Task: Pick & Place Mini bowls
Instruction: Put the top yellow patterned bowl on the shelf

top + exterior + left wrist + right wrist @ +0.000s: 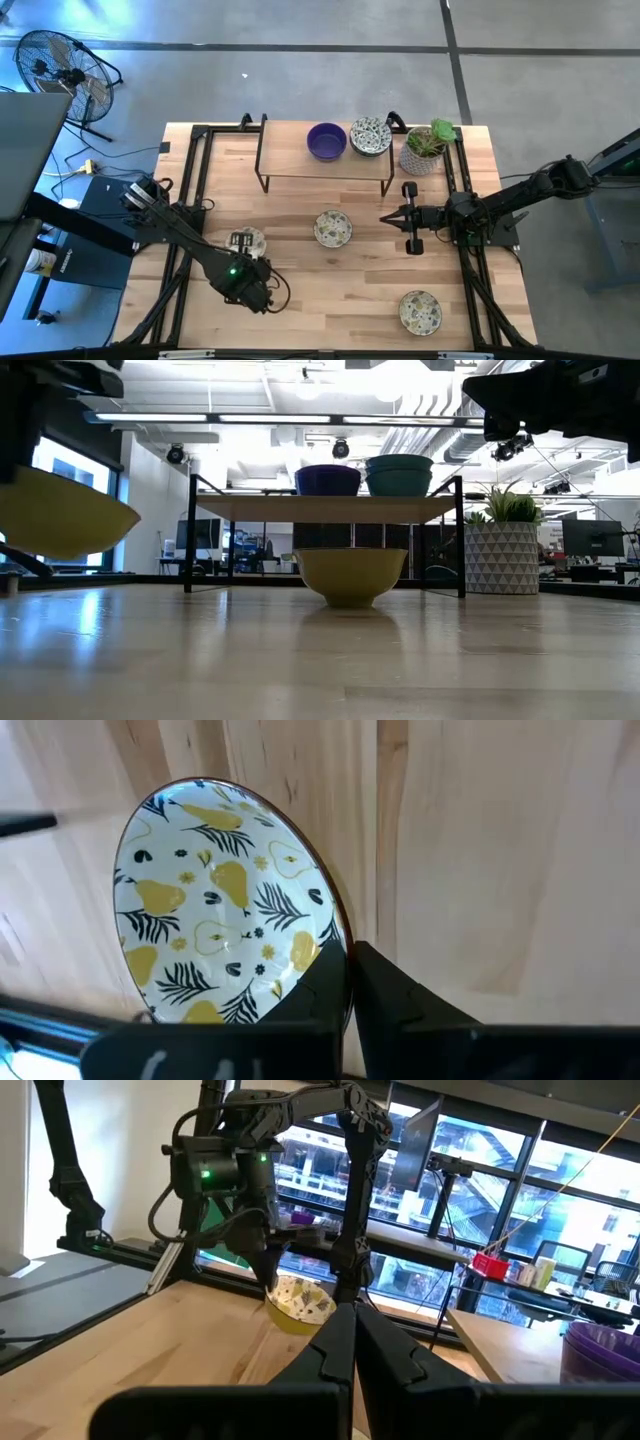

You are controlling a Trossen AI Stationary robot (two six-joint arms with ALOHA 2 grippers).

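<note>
— Where is the left gripper (247, 262)?

— Over the tabletop (330, 290) near its left front part. Its fingers (330, 995) are clamped on the rim of a pear-patterned mini bowl (225, 905), cream inside with yellow pears and dark leaves. In the low view that bowl (62, 515) hangs clear of the wood, tilted, its yellow outside showing.

— And the right gripper (408, 217)?

— It hovers right of centre, pointing toward the left arm. Its fingers (345, 1350) are pressed together with nothing between them.

— The other bowls?

— One patterned bowl (333, 228) sits at the middle of the tabletop, just left of the right gripper. Another patterned bowl (420, 311) rests near the front right corner. On the small raised shelf (290, 165) by the back edge stand a purple mini bowl (326, 141) and a speckled mini bowl (371, 136), side by side, close together.

— Anything else up there?

— A potted plant (428, 148) stands in the back right corner, just beside the shelf.
</note>
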